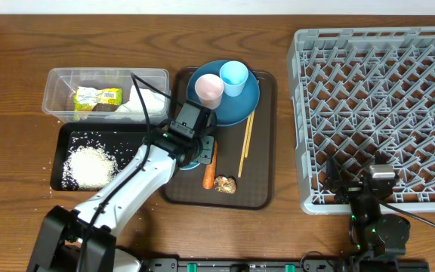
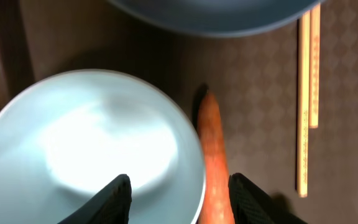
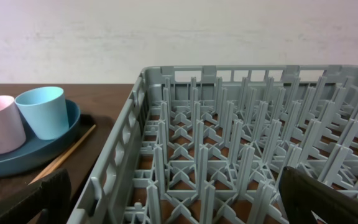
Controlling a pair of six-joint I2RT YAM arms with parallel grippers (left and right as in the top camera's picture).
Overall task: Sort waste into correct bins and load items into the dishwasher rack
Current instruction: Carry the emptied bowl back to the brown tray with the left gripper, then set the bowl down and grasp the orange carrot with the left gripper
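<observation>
Your table (image 1: 21,53) is dark brown wood, and the right wrist view shows a pale, plain wall behind it. From overhead you see the grey dishwasher rack (image 1: 376,113) on the right and the dark brown serving tray (image 1: 266,151) in the middle. The clear tub (image 1: 59,87) and the black tray (image 1: 63,140) stand on the left.

The tub holds the yellow-green wrapper (image 1: 97,97) and the white napkin (image 1: 146,102). The rice (image 1: 91,165) lies in the black tray. The pink cup (image 1: 208,88) and the light blue cup (image 1: 233,77) stand on the blue plate (image 1: 244,106). The chopsticks (image 1: 245,143), the carrot stick (image 1: 208,174) and the brown lump (image 1: 225,183) lie on the serving tray.

Overhead, your left gripper (image 1: 200,151) hides most of the light blue bowl (image 1: 189,162). The left wrist view shows it upright and empty, with the carrot just beside its rim. The jaws there stand apart, one finger (image 2: 114,199) over the bowl and the other beyond the carrot, clamping neither.

Your right gripper (image 3: 179,211) is spread wide and empty at the rack's near edge.
</observation>
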